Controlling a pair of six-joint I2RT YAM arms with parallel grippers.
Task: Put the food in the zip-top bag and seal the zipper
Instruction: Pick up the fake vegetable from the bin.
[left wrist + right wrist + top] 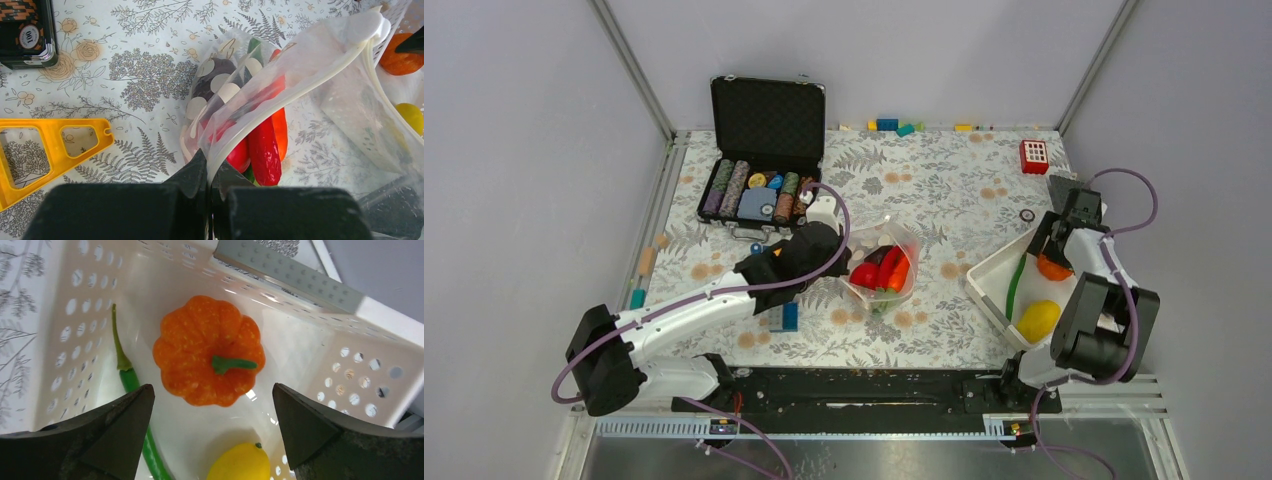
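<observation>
The zip-top bag (886,262) lies mid-table, clear with cream dots, its mouth held up. My left gripper (210,172) is shut on the bag's edge beside the zipper (300,82). Inside the bag lie a red chili (263,145), a red tomato (239,156) and an orange carrot (280,131). My right gripper (211,390) hangs open over the white basket (165,280). Just below it is the orange pumpkin (207,350). A green pod (131,385) and a yellow piece (240,462) lie beside the pumpkin. The right fingers touch none of them.
An open black case of poker chips (764,150) stands at the back left. A yellow plastic frame (50,150) lies left of the bag. Toy blocks (894,126) line the back wall, a red one (1034,156) sits back right, and a blue one (786,315) lies under the left arm.
</observation>
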